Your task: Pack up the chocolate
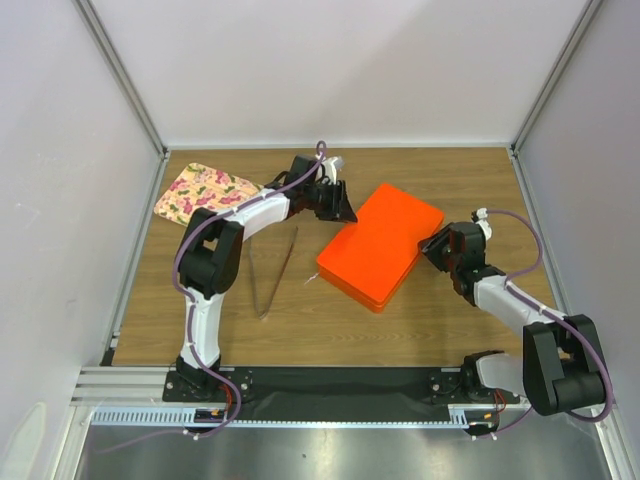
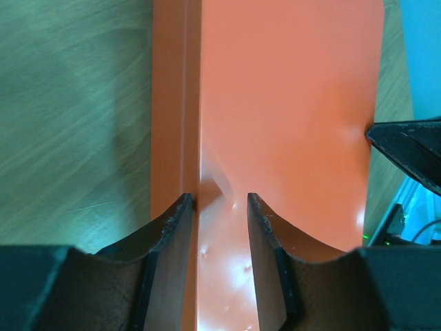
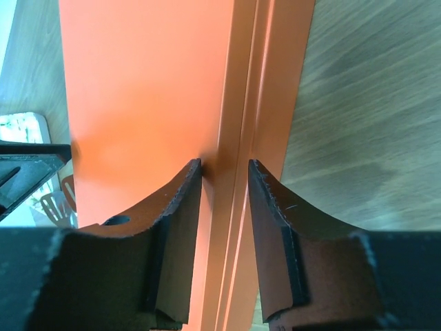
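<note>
The orange box (image 1: 381, 244) lies closed in the middle of the table, its lid on. No chocolate shows in any view. My left gripper (image 1: 342, 207) is at the box's far left edge; in the left wrist view the gripper (image 2: 218, 200) has its jaws a little apart, straddling the lid's edge (image 2: 198, 138), tips against the orange surface. My right gripper (image 1: 437, 245) is at the box's right edge; in the right wrist view the gripper (image 3: 224, 165) straddles the rim (image 3: 248, 103) the same way. Nothing lies between either pair of pads.
A floral cloth (image 1: 203, 190) lies at the back left. A pair of metal tongs (image 1: 274, 275) lies on the wood left of the box. White walls and an aluminium frame enclose the table on three sides.
</note>
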`<move>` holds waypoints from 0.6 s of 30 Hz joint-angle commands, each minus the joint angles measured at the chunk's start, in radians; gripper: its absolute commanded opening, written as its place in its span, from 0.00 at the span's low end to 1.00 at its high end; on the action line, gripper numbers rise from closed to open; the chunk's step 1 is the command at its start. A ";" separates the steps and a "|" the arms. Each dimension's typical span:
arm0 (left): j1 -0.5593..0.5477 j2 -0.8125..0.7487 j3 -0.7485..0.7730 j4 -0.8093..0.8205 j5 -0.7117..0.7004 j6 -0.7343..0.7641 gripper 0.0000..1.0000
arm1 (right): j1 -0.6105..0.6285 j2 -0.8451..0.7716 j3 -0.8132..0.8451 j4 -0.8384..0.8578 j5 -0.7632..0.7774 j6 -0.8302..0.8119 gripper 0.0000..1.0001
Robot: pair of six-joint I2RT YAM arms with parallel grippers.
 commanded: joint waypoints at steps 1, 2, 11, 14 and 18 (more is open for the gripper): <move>-0.049 -0.096 0.010 0.067 0.133 -0.062 0.42 | -0.011 -0.009 0.017 -0.081 -0.028 -0.049 0.39; -0.050 -0.099 0.010 0.076 0.142 -0.067 0.42 | -0.019 -0.007 0.016 -0.081 -0.043 -0.048 0.39; -0.052 -0.125 0.045 0.004 0.107 -0.018 0.42 | -0.057 -0.003 0.001 -0.071 -0.089 -0.039 0.36; -0.052 -0.122 0.045 -0.011 0.101 -0.013 0.42 | -0.071 -0.004 -0.009 -0.063 -0.115 -0.037 0.33; -0.053 -0.108 0.038 -0.013 0.092 -0.015 0.42 | -0.085 -0.027 -0.027 -0.075 -0.114 -0.039 0.33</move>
